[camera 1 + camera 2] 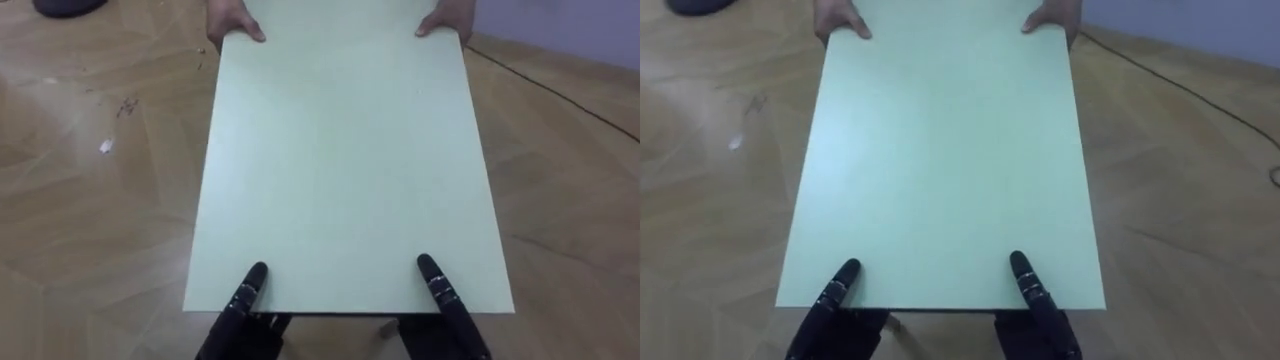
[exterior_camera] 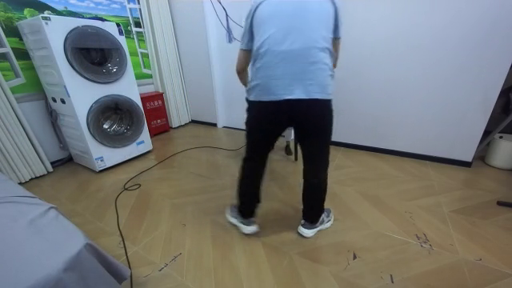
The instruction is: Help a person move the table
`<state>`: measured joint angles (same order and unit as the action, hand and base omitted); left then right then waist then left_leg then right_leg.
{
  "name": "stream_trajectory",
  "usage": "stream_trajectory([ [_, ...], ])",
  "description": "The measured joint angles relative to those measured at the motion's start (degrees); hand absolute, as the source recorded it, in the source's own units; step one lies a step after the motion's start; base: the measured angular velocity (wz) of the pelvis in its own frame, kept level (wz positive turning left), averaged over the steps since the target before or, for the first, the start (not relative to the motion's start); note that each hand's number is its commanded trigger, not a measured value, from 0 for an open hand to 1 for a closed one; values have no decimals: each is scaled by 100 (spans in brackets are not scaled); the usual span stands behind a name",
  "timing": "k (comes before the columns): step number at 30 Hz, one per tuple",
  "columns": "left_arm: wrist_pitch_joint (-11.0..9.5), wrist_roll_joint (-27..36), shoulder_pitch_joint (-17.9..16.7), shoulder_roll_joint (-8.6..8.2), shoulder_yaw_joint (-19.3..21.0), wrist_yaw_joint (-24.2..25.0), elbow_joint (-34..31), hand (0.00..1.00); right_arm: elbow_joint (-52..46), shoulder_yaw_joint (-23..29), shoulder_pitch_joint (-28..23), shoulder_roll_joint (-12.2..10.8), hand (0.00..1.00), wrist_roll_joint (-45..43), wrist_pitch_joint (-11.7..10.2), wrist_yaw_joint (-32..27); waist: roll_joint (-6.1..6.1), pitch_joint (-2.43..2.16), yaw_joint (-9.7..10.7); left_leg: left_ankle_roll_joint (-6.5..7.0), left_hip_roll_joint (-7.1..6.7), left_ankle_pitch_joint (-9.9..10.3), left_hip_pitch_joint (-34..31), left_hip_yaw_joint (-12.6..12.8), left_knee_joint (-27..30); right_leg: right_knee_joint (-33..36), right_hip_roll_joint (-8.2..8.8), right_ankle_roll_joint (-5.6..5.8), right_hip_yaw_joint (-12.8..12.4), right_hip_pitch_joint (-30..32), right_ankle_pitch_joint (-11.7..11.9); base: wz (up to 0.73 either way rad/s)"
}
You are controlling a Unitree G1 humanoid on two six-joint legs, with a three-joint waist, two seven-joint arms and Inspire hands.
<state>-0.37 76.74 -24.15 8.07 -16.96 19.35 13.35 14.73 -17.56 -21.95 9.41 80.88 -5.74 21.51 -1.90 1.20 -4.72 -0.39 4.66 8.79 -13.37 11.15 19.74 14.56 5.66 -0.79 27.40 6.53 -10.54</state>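
Carrying appears under way: left hand (image 1: 245, 292) and right hand (image 1: 440, 286) each pinch the near edge of the pale green rectangular table (image 1: 340, 170), thumbs on top; a person's hands (image 1: 235, 24) grip its far edge. Next move likely needs matched, level stepping.

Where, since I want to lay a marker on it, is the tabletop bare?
The tabletop is bare across its whole middle, between the person's hands at the far corners and the robot's left hand and right hand on the near edge. Crowded only there.
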Motion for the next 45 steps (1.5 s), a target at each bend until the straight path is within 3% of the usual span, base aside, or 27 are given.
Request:
stream_trajectory([
  [2,0,24,-5,-58,3,-5,-1,100,4,115,119,4,100,-96,99,-14,-137,23,-65,60,-8,-19,-6,75,-4,89,38,-11,154,-12,-46,36],
  [4,-6,62,-48,-47,13,-5,-2,100,3,124,164,1,100,-183,154,-57,-182,12,-65,82,-56,-61,-5,18,-59,161,76,9,235,-20,-90,30],
  [8,-164,189,-129,-42,24,-2,-4,100,-2,75,254,-65,100,-290,219,-183,-134,24,-114,117,-170,-90,-12,-24,-83,451,288,55,300,32,-222,21],
  [12,-168,192,-169,-52,28,-10,-16,100,-1,74,291,-67,100,-316,267,-222,-21,51,-160,201,-256,-94,-43,-35,-57,570,380,116,264,26,-266,26],
  [15,-188,198,-184,-47,31,-11,-27,100,0,71,288,-79,100,-360,276,-221,21,62,-147,294,-373,-67,-169,-248,28,656,419,191,285,-34,-295,44],
  [16,-201,198,-181,-44,22,-13,-27,100,-2,71,267,-76,100,-355,276,-221,55,58,-45,341,-451,-96,-216,-416,42,659,425,236,211,-61,-322,88],
  [17,-209,198,-181,-40,3,-29,-27,100,-2,75,256,-83,100,-357,270,-222,94,64,26,392,-567,-128,-232,-595,26,702,421,284,-16,-60,-384,89],
  [20,-213,196,-207,-43,-23,-51,-26,100,-2,84,219,-79,100,-361,268,-224,122,69,33,472,-795,-178,-231,-891,-2,684,397,365,-321,-93,-453,63],
  [24,-246,190,-208,-5,-21,-61,-113,100,-56,64,226,-96,100,-264,268,-275,124,67,-37,554,-949,-259,-234,-1182,-24,448,148,365,-785,-186,-451,47],
  [26,-251,233,-217,66,-14,-90,-209,100,-133,15,239,-84,100,-250,265,-317,124,66,-126,597,-1022,-331,-233,-1297,-65,327,12,333,-1093,-198,-406,33],
  [29,-346,234,-246,124,-2,-79,-256,100,-130,-96,256,-87,100,-231,255,-325,122,64,-290,633,-1063,-368,-206,-1385,-105,168,-96,285,-1292,-283,-316,18],
  [33,-387,237,-272,137,7,-79,-263,100,-127,-144,250,-103,100,-223,229,-340,138,63,-301,661,-1185,-436,-206,-1627,-143,107,-148,245,-1335,-368,-297,37],
  [36,-387,239,-264,135,0,-82,-264,100,-127,-163,237,-93,100,-170,224,-340,148,58,-303,656,-1325,-542,-254,-1962,-144,108,-211,213,-1327,-377,-291,54],
  [37,-384,211,-232,136,-1,-91,-264,100,-126,-158,223,-101,100,-152,213,-340,147,56,-275,626,-1379,-612,-288,-2143,-163,104,-298,130,-1331,-343,-262,87],
  [38,-368,187,-191,159,3,-108,-259,100,-127,-151,212,-122,100,-136,205,-340,146,46,-228,471,-1445,-790,-286,-2397,-359,22,-480,-71,-1326,-242,-147,102],
  [39,-347,167,-168,172,7,-117,-254,100,-127,-148,203,-130,100,-133,199,-340,172,29,-167,265,-1474,-927,-274,-2437,-555,-116,-558,-195,-1310,-184,-44,123],
  [40,-298,120,-121,118,14,-119,-212,100,-150,-91,191,-116,100,-145,192,-327,209,9,-21,-88,-1402,-1088,-308,-2056,-727,-326,-413,-285,-986,-163,138,125],
  [41,-262,118,-105,64,41,-116,-194,100,-121,-41,228,-129,100,-171,206,-325,150,11,68,169,-913,-517,-461,-766,37,-371,-376,-284,-694,-196,154,114],
  [42,-257,119,-92,64,43,-117,-179,100,-106,-37,230,-133,100,-160,213,-325,123,17,89,220,-635,-222,-439,-289,381,-372,-373,-288,-571,-233,137,100],
  [43,-250,118,-65,69,41,-124,-158,100,-104,-35,212,-137,100,-141,221,-325,59,32,129,181,-123,290,-310,313,893,-265,-362,-288,-347,-278,28,85],
  [44,-253,102,-41,61,41,-131,-149,100,-106,-18,202,-151,100,-134,221,-325,-30,83,157,84,268,698,-151,455,1228,10,-336,-266,-171,-258,-150,81],
  [45,-254,84,-29,60,44,-131,-149,100,-108,-2,202,-162,100,-134,223,-325,-69,104,164,47,387,853,-111,445,1374,179,-310,-237,-85,-229,-245,57],
])
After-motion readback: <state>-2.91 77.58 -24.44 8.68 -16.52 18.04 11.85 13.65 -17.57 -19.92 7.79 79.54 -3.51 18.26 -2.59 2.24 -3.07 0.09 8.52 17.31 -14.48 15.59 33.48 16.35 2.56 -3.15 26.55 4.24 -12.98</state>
